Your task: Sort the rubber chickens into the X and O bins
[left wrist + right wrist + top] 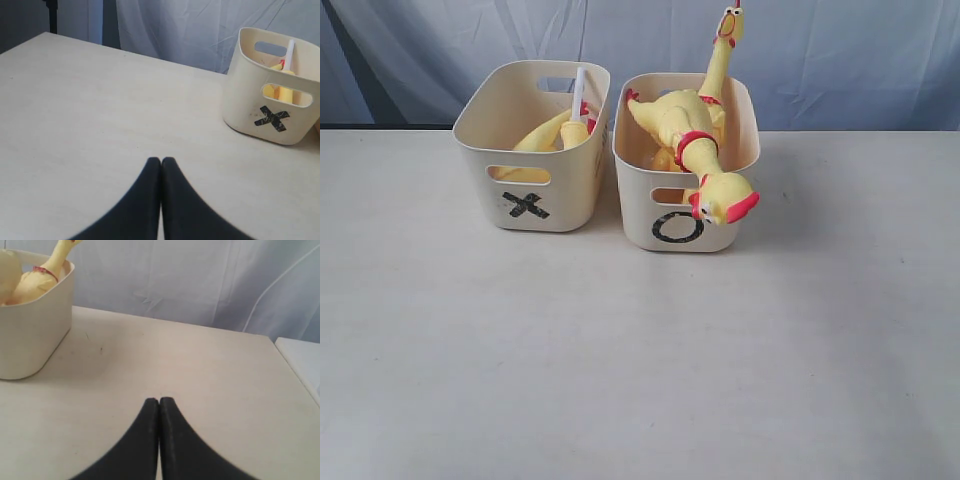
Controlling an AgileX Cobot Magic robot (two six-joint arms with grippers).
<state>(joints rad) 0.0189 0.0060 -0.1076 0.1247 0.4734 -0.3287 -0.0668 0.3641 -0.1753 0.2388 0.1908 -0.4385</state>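
The X bin (535, 190) (245, 100) stands at the back left and holds yellow chicken parts (545, 135) with a white tube (578, 95) sticking up. Beside it on the right, the O bin (720, 235) (30, 335) holds rubber chickens: one (723, 198) hangs head-down over the front rim, another (720, 55) (50, 267) stretches its neck up at the back. My left gripper (161, 160) is shut and empty over bare table, well away from the X bin. Over the table to the side of the O bin, my right gripper (159, 400) is likewise shut on nothing. Neither gripper shows in the exterior view.
The pale table (640, 380) stretches in front of both bins. A light blue curtain (820, 50) hangs behind. The table's edge (295, 367) lies off to one side of my right gripper.
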